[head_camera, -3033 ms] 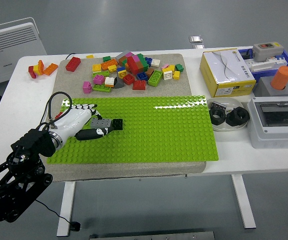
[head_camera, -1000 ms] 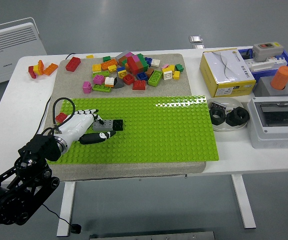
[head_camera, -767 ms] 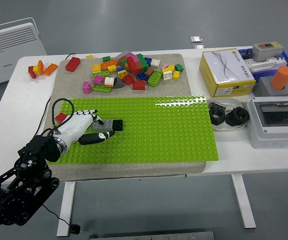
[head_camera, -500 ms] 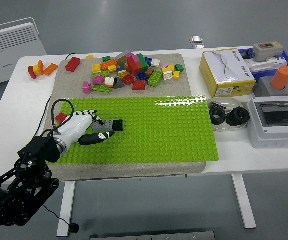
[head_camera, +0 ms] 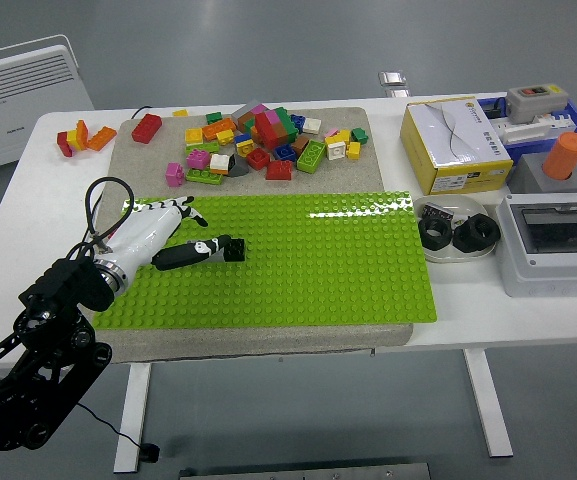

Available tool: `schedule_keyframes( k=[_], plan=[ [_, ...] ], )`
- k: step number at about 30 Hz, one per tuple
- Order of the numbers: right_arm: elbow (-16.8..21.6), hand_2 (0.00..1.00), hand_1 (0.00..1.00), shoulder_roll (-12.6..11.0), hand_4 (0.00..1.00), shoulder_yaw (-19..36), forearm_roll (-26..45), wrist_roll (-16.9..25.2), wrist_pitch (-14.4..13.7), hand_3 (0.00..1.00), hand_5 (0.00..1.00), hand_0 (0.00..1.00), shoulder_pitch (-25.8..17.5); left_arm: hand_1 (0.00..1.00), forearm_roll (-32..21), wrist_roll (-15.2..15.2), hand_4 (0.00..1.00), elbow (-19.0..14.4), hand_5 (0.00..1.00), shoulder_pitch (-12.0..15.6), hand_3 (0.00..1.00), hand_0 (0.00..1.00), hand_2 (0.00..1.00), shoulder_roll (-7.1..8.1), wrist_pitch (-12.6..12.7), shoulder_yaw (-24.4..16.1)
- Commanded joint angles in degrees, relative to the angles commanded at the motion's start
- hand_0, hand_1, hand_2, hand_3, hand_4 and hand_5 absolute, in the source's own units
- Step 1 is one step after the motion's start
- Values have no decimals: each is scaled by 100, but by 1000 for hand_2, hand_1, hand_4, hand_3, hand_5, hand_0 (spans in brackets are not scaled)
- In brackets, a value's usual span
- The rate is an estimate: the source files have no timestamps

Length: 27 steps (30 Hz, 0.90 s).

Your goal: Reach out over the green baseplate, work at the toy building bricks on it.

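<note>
The left robot hand (head_camera: 168, 238) is seen over the left part of the green baseplate (head_camera: 318, 260), and a small black brick (head_camera: 233, 248) is on the plate at its fingertips. A brick should be kept level and pressed straight down onto the bumps.

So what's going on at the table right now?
The left hand is reaching over the green baseplate, its fingers at a small black brick near the plate's left side. Whether it actually grips the brick is hard to tell. A heap of loose bricks sits on the mat behind the plate. The right arm is not in view, and no person is at the table.
</note>
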Motion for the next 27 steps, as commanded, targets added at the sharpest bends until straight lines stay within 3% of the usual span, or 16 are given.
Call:
schedule_keyframes(
  k=[2, 3, 5, 8, 9, 14, 15, 20, 21, 26, 27],
  plan=[
    [0, 788, 639, 20, 924, 99, -113, -13, 5, 922, 998, 696, -2, 998, -28, -58, 878, -130, 998, 58, 677, 998, 995, -35, 69, -183],
    [0, 789, 639, 31, 923, 152, -169, -20, 8, 922, 998, 696, -4, 964, -45, -103, 932, -192, 670, 83, 715, 998, 933, -40, 117, -264],
    [0, 789, 639, 63, 923, 289, -307, -36, 21, 922, 998, 696, -10, 964, -49, -265, 932, -365, 670, 144, 715, 998, 933, 5, 230, -427],
    [0, 789, 639, 98, 923, 385, -406, -49, 34, 922, 998, 696, -19, 964, 5, -535, 932, -686, 670, 231, 715, 998, 933, 205, 343, -568],
    [0, 789, 644, 104, 924, 391, -409, -51, 36, 922, 998, 693, -21, 889, 17, -630, 909, -790, 84, 256, 745, 998, 832, 292, 389, -586],
    [0, 789, 644, 109, 924, 358, -358, -44, 36, 922, 998, 693, -23, 889, -123, -1222, 909, -1255, 84, 419, 745, 998, 832, 696, 849, -707],
    [0, 788, 645, 109, 923, 347, -345, -41, 35, 921, 998, 690, -23, 796, -167, -1350, 794, -1305, 2, 464, 668, 964, 751, 731, 974, -767],
    [0, 788, 645, 106, 923, 258, -244, -22, 28, 921, 998, 690, -16, 796, -210, -1884, 794, -1468, 2, 759, 668, 964, 751, 632, 1585, -1182],
    [0, 787, 647, 105, 923, 237, -219, -19, 26, 921, 998, 691, -14, 643, -183, -1925, 781, -1482, 2, 810, 737, 902, 682, 598, 1708, -1248],
    [0, 787, 647, 86, 923, 53, -28, 12, 5, 921, 998, 691, 8, 643, 47, -1918, 781, -1457, 2, 965, 737, 902, 682, 504, 2057, -1450],
    [0, 785, 643, 82, 924, 25, 1, 18, 2, 921, 998, 693, 11, 587, 84, -1910, 785, -1451, 2, 979, 757, 906, 645, 494, 2085, -1477]
  ],
)
